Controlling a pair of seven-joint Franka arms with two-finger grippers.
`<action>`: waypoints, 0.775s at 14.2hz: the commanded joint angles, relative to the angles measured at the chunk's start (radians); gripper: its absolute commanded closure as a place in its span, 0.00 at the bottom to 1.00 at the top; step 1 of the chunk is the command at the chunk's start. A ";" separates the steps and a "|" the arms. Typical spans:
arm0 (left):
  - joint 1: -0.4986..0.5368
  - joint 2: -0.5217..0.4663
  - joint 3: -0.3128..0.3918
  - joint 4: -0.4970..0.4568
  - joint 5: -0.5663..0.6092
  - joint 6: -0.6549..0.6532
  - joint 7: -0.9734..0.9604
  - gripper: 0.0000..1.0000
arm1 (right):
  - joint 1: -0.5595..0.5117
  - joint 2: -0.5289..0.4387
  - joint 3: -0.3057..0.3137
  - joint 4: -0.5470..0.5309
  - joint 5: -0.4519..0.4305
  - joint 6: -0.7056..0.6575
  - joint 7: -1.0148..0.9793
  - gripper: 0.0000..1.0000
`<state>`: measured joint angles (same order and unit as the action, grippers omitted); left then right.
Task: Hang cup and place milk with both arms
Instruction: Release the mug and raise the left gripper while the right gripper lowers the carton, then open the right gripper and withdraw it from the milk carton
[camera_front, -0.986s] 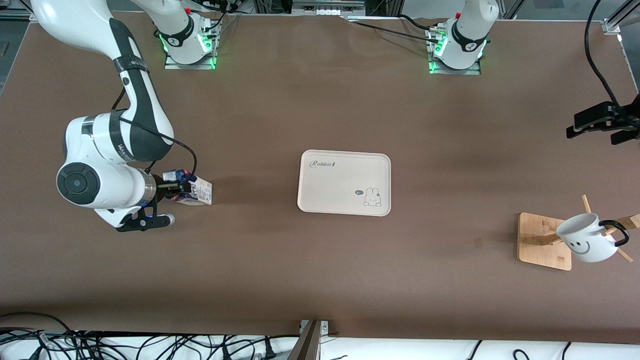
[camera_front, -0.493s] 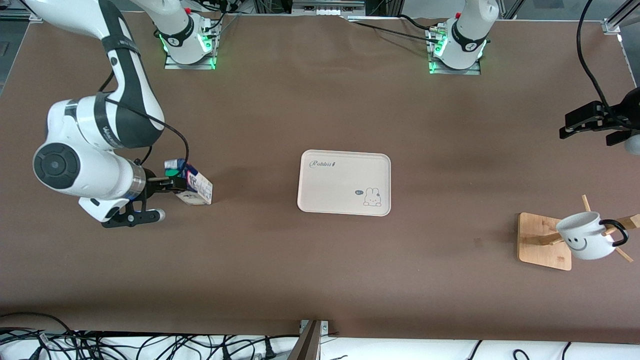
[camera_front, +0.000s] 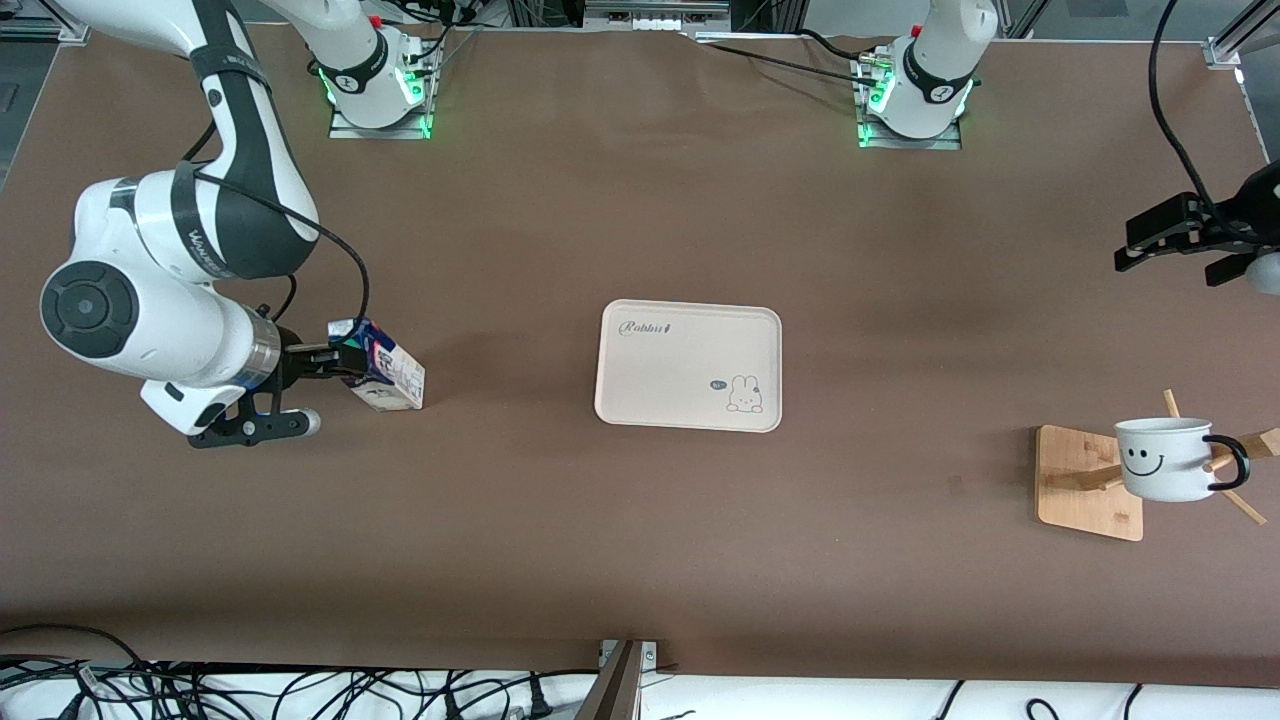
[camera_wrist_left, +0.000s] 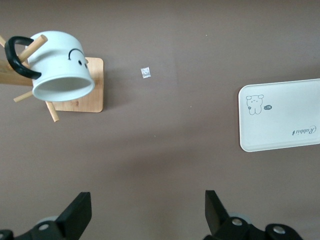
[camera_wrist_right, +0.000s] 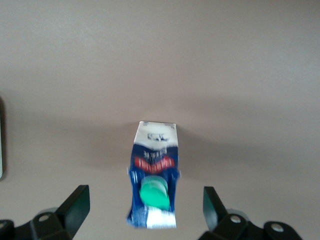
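Observation:
The milk (camera_front: 385, 372), a blue and white carton with a green cap (camera_wrist_right: 154, 194), stands on the table toward the right arm's end. My right gripper (camera_front: 338, 362) is open above it; in the right wrist view the carton (camera_wrist_right: 152, 170) shows between the spread fingers (camera_wrist_right: 77, 202) without touching them. The cup (camera_front: 1162, 460), white with a smiley, hangs by its black handle on a peg of the wooden rack (camera_front: 1085, 482). My left gripper (camera_front: 1170, 255) is open and empty, up over the table's edge at the left arm's end, clear of the cup (camera_wrist_left: 60, 65).
A cream tray (camera_front: 688, 365) with a rabbit drawing lies at the table's middle; it also shows in the left wrist view (camera_wrist_left: 285, 120). A small scrap (camera_wrist_left: 145, 72) lies on the table near the rack base (camera_wrist_left: 82, 95). Cables run along the table edge nearest the front camera.
The right arm's wrist has risen while the milk stayed put. The cup swung from tilted to hanging level. The left gripper barely moved.

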<state>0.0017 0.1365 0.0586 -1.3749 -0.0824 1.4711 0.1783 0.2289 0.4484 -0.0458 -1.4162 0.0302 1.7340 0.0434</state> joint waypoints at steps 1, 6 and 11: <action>-0.025 -0.035 -0.023 -0.041 0.050 0.021 0.012 0.00 | -0.003 -0.039 0.014 -0.029 0.002 -0.011 0.009 0.00; -0.075 -0.037 -0.014 -0.064 0.159 -0.001 0.004 0.00 | -0.008 -0.152 -0.011 -0.038 0.057 -0.077 -0.010 0.00; -0.074 -0.035 0.092 -0.070 0.012 0.006 -0.042 0.00 | -0.008 -0.348 -0.091 -0.188 0.057 -0.121 -0.103 0.00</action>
<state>-0.0656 0.1261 0.1209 -1.4218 -0.0441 1.4698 0.1534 0.2247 0.2142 -0.1233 -1.4552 0.0691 1.5801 -0.0177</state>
